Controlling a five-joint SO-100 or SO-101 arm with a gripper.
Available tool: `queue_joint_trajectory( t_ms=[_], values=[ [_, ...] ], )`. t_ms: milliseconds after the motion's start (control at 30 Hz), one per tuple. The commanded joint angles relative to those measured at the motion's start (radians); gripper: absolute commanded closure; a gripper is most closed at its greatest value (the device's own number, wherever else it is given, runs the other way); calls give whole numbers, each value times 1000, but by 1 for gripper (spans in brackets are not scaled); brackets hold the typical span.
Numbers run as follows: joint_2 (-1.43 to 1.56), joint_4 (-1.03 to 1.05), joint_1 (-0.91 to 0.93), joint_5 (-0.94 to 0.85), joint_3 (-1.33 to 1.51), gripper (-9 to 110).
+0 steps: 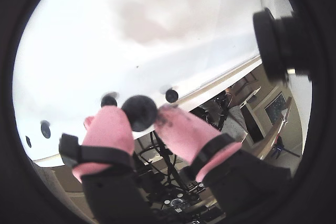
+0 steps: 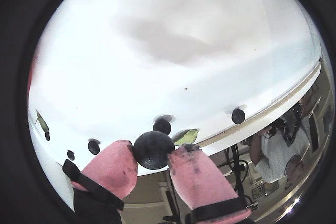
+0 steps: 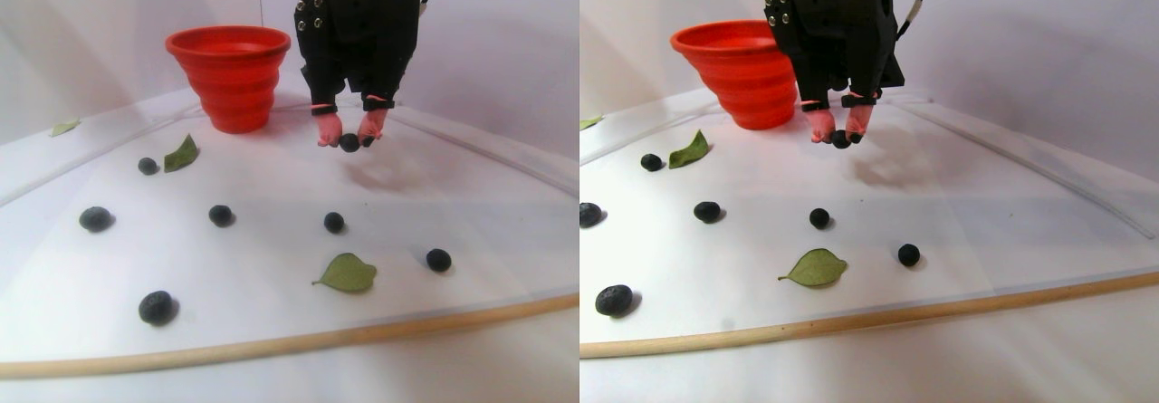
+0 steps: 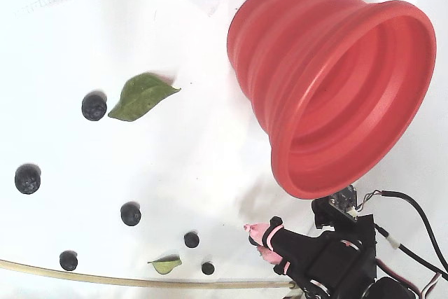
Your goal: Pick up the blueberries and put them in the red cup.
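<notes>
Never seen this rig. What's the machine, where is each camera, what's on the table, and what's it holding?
It is a small black robot arm ending in a gripper with two pink-tipped fingers. Two fisheye cameras ride on the wrist and look past the fingers. The wide picture is two nearly equal side views from table level. The last camera looks down from above. On the white table stand a red cup, upright with nothing showing inside in the top view, six loose blueberries and a few green leaves. The fingers are pinching one more blueberry, lifted clear of the table beside the cup.
</notes>
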Motion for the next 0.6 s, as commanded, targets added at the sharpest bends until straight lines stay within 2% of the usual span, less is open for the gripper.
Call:
queue_joint_trajectory(
  t_ms=[0, 567],
  values=[
    [120, 34, -9, 8, -28, 91],
    [293, 193, -86, 37, -69, 91]
  ],
)
